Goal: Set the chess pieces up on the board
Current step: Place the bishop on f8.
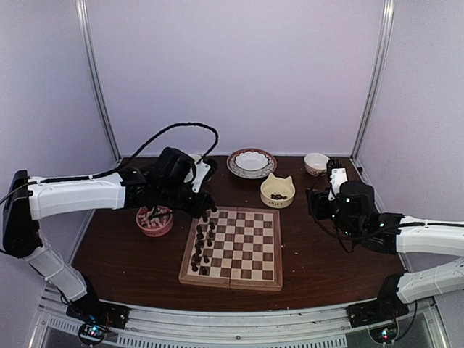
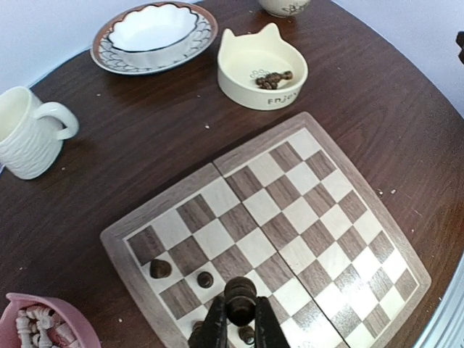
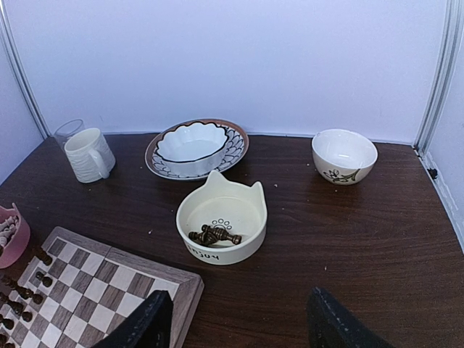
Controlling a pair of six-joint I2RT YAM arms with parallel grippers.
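The board (image 1: 250, 250) lies in the middle of the table, with several dark chess pieces (image 1: 201, 246) standing in its two left columns. My left gripper (image 1: 205, 212) hovers over the board's far left corner area. In the left wrist view it (image 2: 239, 322) is shut on a dark, round-headed chess piece (image 2: 240, 299), above squares near two standing pieces (image 2: 205, 278). My right gripper (image 3: 235, 326) is open and empty, over bare table right of the board. In front of it a cream cat-eared bowl (image 3: 246, 217) holds a few dark pieces (image 3: 214, 235).
A pink bowl (image 1: 154, 221) with pale pieces (image 2: 40, 322) sits left of the board. At the back stand a white mug (image 2: 29, 134), a patterned plate with a scalloped bowl (image 1: 251, 162) and a small cream bowl (image 1: 316, 163).
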